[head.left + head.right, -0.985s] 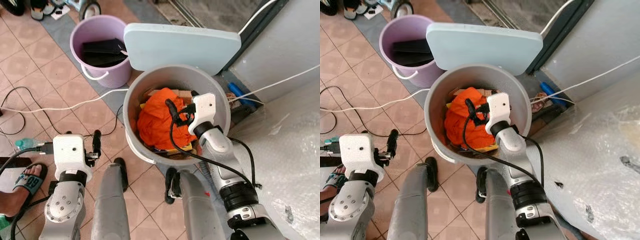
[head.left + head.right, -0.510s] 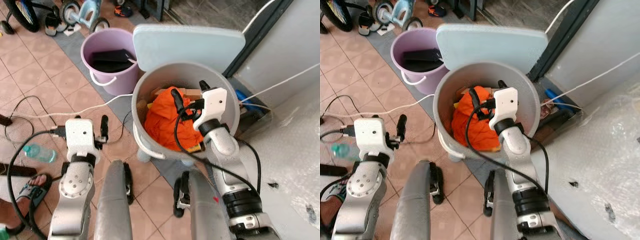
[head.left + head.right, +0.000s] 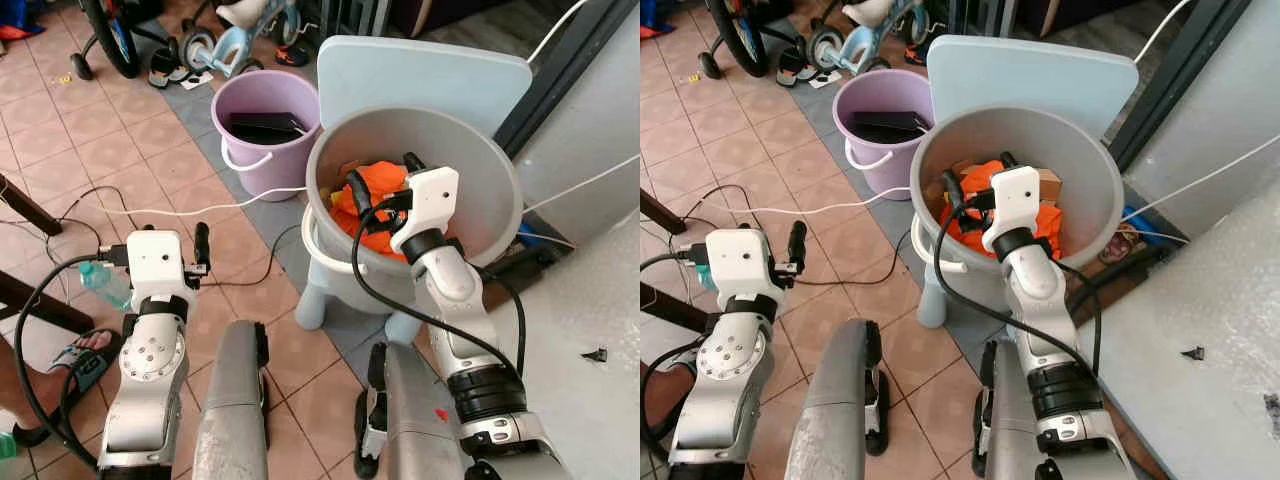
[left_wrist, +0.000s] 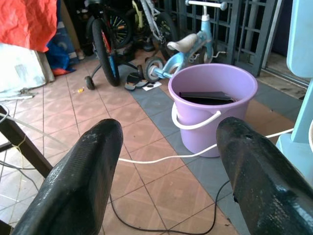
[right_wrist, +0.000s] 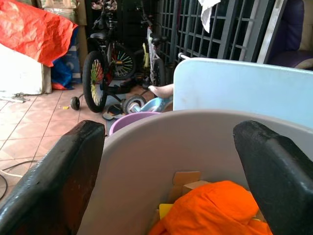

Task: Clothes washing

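Here, your right gripper (image 5: 161,181) hung over the mouth of the grey plastic tub (image 3: 480,190), its two matte black fingers spread wide apart and holding nothing. The tub was round and smooth-walled, perched on a pale blue plastic stool (image 3: 320,300). Inside lay the orange garment (image 3: 375,195), crumpled and soft, piled over what looked like cardboard pieces (image 3: 1045,182); the gripper stood just above it, and you could not tell from the frames whether it touched the cloth. A pale blue panel (image 3: 420,75) with rounded corners leaned upright behind the tub's rim.

Your left gripper (image 4: 166,161) hovered high over the terracotta floor tiles (image 3: 60,130), fingers likewise wide apart and empty, well apart from the tub. Ahead of it sat a lilac plastic bucket (image 4: 215,103) with a white bail handle, a flat black object (image 4: 203,97) resting inside. A white cable (image 3: 200,208) ran across the tiles, beside a thinner black one. A child's light blue balance bike (image 4: 195,44) and a black bicycle (image 4: 105,44) stood against the dark metal grille. A sandalled foot (image 3: 85,350) showed at your left. No writing was legible.
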Controlling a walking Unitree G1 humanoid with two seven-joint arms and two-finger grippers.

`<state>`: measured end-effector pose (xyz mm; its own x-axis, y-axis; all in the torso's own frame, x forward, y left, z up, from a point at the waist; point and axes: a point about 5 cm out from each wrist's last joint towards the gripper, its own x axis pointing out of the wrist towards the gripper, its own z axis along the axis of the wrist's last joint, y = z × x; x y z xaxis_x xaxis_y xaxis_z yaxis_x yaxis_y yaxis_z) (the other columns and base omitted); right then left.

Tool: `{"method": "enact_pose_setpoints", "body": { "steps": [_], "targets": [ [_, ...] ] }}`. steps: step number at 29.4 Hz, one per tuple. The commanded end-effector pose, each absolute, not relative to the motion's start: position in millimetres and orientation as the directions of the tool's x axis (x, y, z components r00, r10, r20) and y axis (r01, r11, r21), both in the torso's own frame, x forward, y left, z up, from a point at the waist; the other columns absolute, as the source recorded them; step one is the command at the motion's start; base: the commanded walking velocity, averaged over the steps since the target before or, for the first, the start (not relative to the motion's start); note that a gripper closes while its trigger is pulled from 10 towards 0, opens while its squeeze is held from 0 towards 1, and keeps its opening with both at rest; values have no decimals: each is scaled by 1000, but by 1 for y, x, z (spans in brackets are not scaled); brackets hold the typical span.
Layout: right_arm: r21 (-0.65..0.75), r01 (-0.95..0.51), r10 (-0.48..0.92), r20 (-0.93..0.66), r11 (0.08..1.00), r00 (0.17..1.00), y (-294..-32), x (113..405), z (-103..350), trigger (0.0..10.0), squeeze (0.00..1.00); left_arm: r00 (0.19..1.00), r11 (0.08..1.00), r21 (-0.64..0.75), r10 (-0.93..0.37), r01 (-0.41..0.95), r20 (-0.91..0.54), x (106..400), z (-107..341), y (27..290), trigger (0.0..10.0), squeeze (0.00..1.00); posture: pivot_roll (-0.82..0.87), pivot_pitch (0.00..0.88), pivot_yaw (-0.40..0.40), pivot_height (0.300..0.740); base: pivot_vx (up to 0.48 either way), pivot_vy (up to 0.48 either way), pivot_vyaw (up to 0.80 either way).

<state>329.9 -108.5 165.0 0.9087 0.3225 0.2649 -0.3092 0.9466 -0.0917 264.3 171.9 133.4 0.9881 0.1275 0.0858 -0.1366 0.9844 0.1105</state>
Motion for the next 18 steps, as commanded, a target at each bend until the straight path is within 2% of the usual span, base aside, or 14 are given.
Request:
{"method": "enact_pose_setpoints", "body": {
  "steps": [1, 18],
  "targets": [
    [-97, -304, 319, 264, 948, 910, -109, 331, 165, 10000, 0, 990, 985, 108, 129, -135, 65, 260, 127, 172, 10000, 0, 32, 188, -17, 611, 0, 0, 0],
    [-127, -322, 345, 274, 938, 898, -108, 332, 170, 10000, 0, 990, 986, 103, 127, -132, 61, 257, 123, 170, 10000, 0, 23, 203, -28, 611, 360, 0, 0]
  ]
}}
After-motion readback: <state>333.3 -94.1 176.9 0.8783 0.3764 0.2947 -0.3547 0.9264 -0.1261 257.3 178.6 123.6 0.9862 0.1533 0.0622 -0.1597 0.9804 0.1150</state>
